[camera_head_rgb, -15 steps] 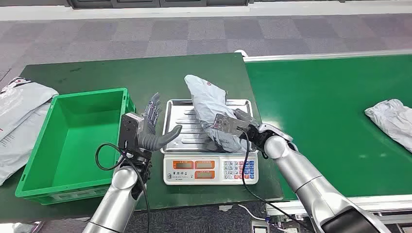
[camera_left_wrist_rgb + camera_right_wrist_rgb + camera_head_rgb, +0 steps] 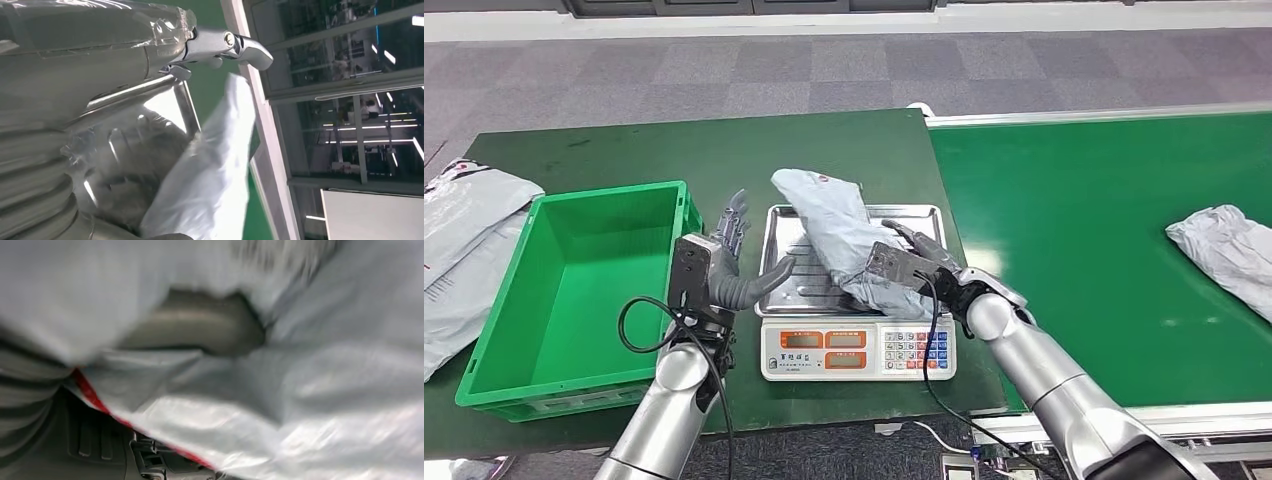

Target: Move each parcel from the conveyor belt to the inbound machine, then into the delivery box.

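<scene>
The conveyor belt (image 2: 1104, 230) runs off the frame's right edge, carrying a second parcel (image 2: 1224, 245), itself cut off there. Left of it the green box (image 2: 499, 375) stands beside my scale (image 2: 856, 345). My right hand (image 2: 914, 262) releases the grey parcel (image 2: 839, 235) over the tray, which it half hides. My left hand (image 2: 724, 270) hovers with fingers spread, holding nothing.

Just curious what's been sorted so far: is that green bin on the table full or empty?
Empty. The head view looks straight into the green bin, and only its bare green floor and walls show; no parcel lies inside.
</scene>
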{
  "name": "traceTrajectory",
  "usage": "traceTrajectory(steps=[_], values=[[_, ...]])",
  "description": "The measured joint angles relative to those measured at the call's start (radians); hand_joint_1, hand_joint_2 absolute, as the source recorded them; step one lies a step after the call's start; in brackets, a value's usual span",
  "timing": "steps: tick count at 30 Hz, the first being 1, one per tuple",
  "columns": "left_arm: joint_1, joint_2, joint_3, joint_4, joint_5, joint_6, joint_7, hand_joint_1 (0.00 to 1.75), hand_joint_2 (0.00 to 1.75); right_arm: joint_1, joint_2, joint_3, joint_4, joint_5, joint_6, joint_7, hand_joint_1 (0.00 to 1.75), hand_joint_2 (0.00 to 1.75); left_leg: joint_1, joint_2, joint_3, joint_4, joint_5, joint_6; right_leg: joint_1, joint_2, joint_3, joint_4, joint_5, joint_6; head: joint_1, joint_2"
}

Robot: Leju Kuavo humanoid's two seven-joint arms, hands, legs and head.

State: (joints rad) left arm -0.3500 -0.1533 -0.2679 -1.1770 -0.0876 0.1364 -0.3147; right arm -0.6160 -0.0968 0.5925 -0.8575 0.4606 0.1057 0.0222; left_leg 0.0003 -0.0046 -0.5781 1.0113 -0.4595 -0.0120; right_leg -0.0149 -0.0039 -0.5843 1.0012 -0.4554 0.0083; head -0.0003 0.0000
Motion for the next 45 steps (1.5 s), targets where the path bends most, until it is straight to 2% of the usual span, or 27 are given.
traceTrajectory(steps=[3, 7, 10, 14, 21, 28, 33, 36, 40, 43, 45], values=[[0.012, 0.004, -0.001, -0.021, -0.008, 0.009, -0.004, 0.0, 1.75, 0.062, -0.012, -0.023, -0.061, -0.004, -0.09, -0.038, 0.0, 1.75, 0.0, 0.0, 0.0, 0.0, 0.0, 0.0, 0.0, 0.0, 0.0, 0.0, 0.0, 0.0, 0.0, 0.0], [0.025, 0.012, -0.001, -0.05, -0.051, 0.042, -0.031, 0.0, 1.75, 0.219, -0.013, -0.096, -0.258, 0.026, -0.225, -0.17, 0.0, 1.75, 0.0, -0.001, -0.001, 0.0, -0.001, 0.0, 0.0, -0.001, -0.001, 0.0, -0.001, 0.0, 0.0, 0.0], [0.025, 0.014, -0.001, -0.062, -0.073, 0.053, -0.038, 0.0, 1.75, 0.317, -0.005, -0.142, -0.402, 0.044, -0.246, -0.198, 0.0, 1.75, 0.0, -0.001, -0.002, 0.0, -0.002, 0.0, 0.0, -0.001, -0.002, 0.0, -0.001, 0.0, 0.0, 0.0], [0.024, 0.015, -0.003, -0.067, -0.081, 0.057, -0.04, 0.0, 1.75, 0.365, 0.002, -0.183, -0.486, 0.052, -0.25, -0.202, 0.0, 1.75, 0.0, 0.0, -0.002, 0.0, -0.001, 0.0, 0.0, 0.0, -0.002, 0.0, -0.001, 0.0, 0.0, 0.0], [-0.008, 0.013, -0.015, -0.065, -0.107, 0.075, -0.03, 0.0, 1.75, 0.355, 0.039, -0.226, -0.527, 0.067, -0.251, -0.194, 0.0, 1.75, 0.0, 0.001, -0.002, 0.0, 0.001, 0.0, 0.0, 0.001, -0.002, 0.0, 0.001, 0.0, 0.0, 0.0], [-0.042, 0.01, -0.034, -0.051, -0.208, 0.202, -0.049, 0.0, 1.75, 0.318, 0.064, -0.267, -0.543, -0.118, -0.263, -0.273, 0.0, 1.75, 0.0, 0.001, -0.002, 0.0, 0.001, 0.0, 0.0, 0.001, -0.002, 0.0, 0.001, 0.0, 0.0, 0.0], [-0.063, 0.01, -0.047, -0.044, -0.239, 0.22, -0.047, 0.0, 1.75, 0.287, 0.068, -0.27, -0.545, -0.158, -0.271, -0.291, 0.0, 1.75, 0.0, 0.001, -0.002, 0.0, 0.001, 0.0, 0.0, 0.001, -0.002, 0.0, 0.001, 0.0, 0.0, 0.0], [-0.074, 0.015, -0.059, -0.033, -0.282, 0.186, -0.012, 0.0, 1.75, 0.279, 0.068, -0.271, -0.546, -0.185, -0.289, -0.307, 0.0, 1.75, 0.0, 0.001, -0.002, 0.0, 0.001, 0.0, 0.0, 0.001, -0.002, 0.0, 0.001, 0.0, 0.0, 0.0], [-0.11, 0.039, -0.099, 0.022, -0.441, 0.056, 0.075, 0.0, 1.75, 0.257, 0.068, -0.288, -0.549, -0.199, -0.358, -0.307, 0.0, 1.75, 0.0, 0.001, -0.002, 0.0, 0.001, 0.0, 0.0, 0.001, -0.002, 0.0, 0.002, 0.0, 0.0, 0.0], [-0.14, 0.051, -0.124, 0.09, -0.528, -0.013, 0.106, 0.0, 1.75, 0.243, 0.068, -0.325, -0.549, -0.187, -0.399, -0.29, 0.0, 1.75, 0.0, 0.001, -0.002, 0.0, 0.001, 0.0, 0.0, 0.001, -0.003, 0.0, 0.002, 0.0, 0.0, 0.0], [-0.167, 0.055, -0.141, 0.143, -0.578, -0.065, 0.116, 0.0, 1.75, 0.24, 0.067, -0.354, -0.546, -0.211, -0.394, -0.272, 0.0, 1.75, 0.0, 0.001, -0.002, 0.0, 0.001, 0.0, 0.0, 0.001, -0.003, 0.0, 0.002, 0.0, 0.0, 0.0]])
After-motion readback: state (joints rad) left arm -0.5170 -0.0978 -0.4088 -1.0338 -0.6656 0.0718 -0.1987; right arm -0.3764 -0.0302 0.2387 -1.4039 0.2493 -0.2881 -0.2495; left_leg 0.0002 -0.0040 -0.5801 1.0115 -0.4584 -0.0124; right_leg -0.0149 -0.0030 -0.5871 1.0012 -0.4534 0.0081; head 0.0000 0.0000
